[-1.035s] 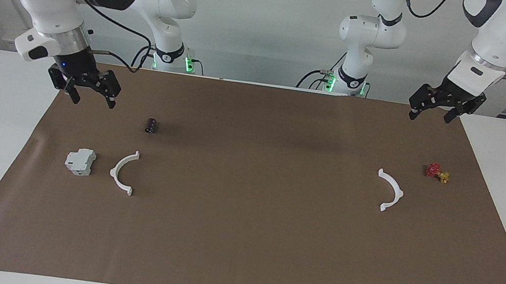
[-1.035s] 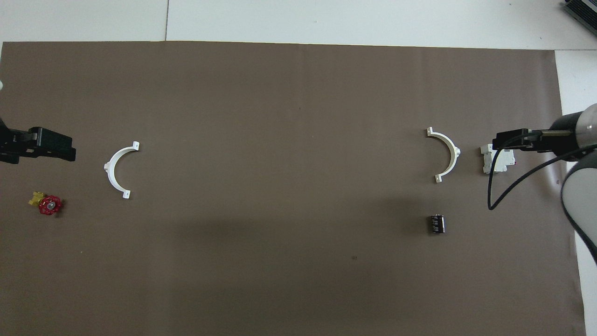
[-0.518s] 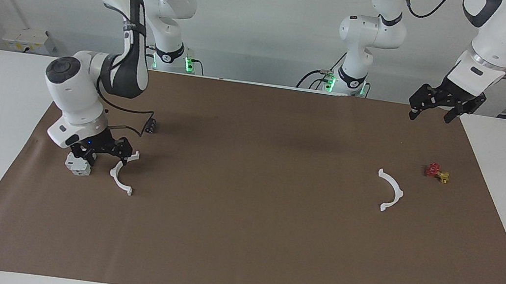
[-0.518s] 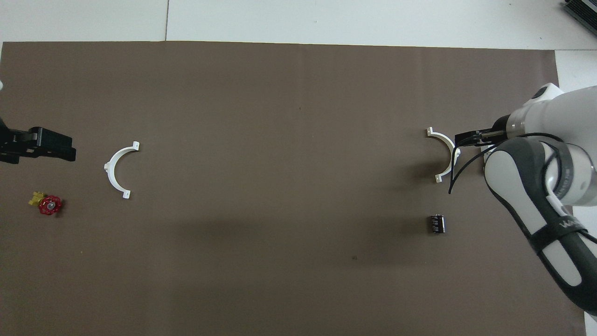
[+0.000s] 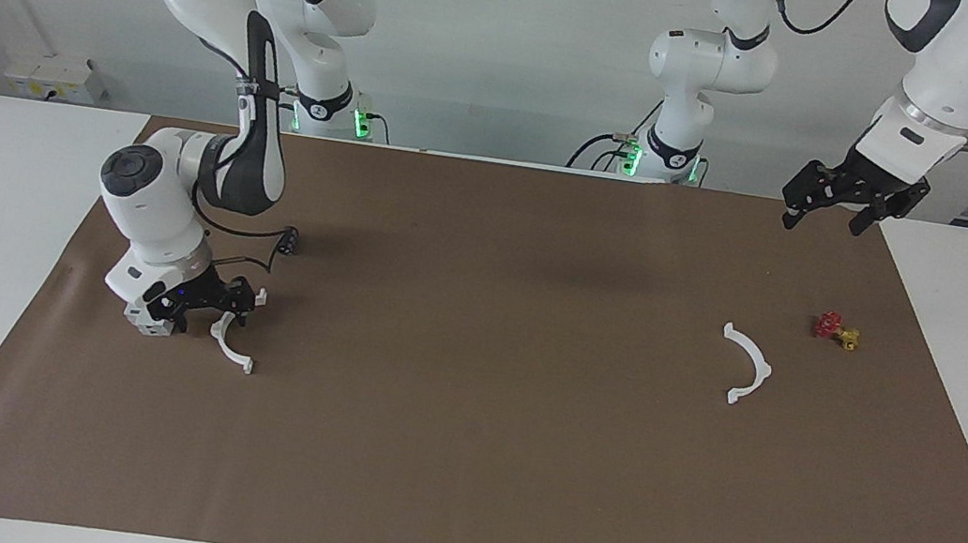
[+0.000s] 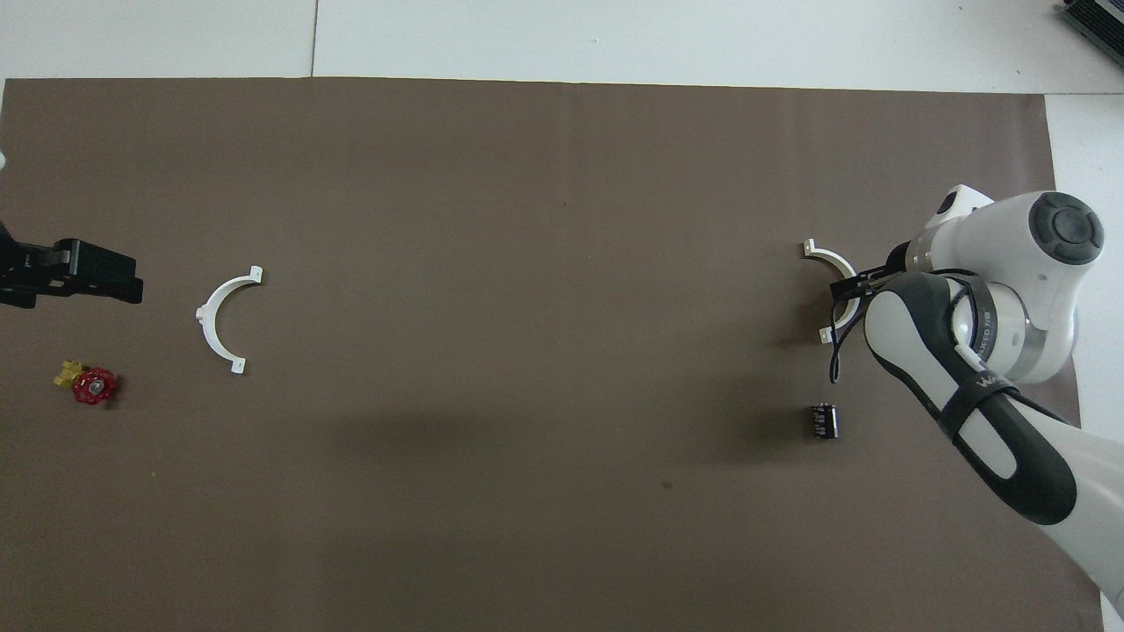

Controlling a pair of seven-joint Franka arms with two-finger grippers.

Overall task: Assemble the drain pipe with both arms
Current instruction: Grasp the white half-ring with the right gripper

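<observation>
The drain pipe lies as two separate white half-rings on the brown mat. One half-ring (image 5: 230, 351) (image 6: 826, 256) is toward the right arm's end. My right gripper (image 5: 205, 315) (image 6: 849, 286) is down at mat level over its middle, fingers open on either side of it. I cannot tell whether they touch it. The arm hides part of this half-ring from overhead. The other half-ring (image 5: 761, 363) (image 6: 204, 315) lies alone toward the left arm's end. My left gripper (image 5: 820, 222) (image 6: 88, 279) hangs open and empty, raised over the mat's left end, and waits.
A grey-white boxy block (image 5: 139, 321) sits right beside the right gripper, hidden from overhead by the arm. A small black cylinder (image 5: 289, 239) (image 6: 823, 420) lies nearer to the robots than that half-ring. A red-and-yellow valve piece (image 5: 836, 330) (image 6: 89, 384) lies near the left gripper.
My right arm swung down from high above the mat's edge to the half-ring at its end, and now has its open fingers low at the ring's middle. The left arm has not moved.
</observation>
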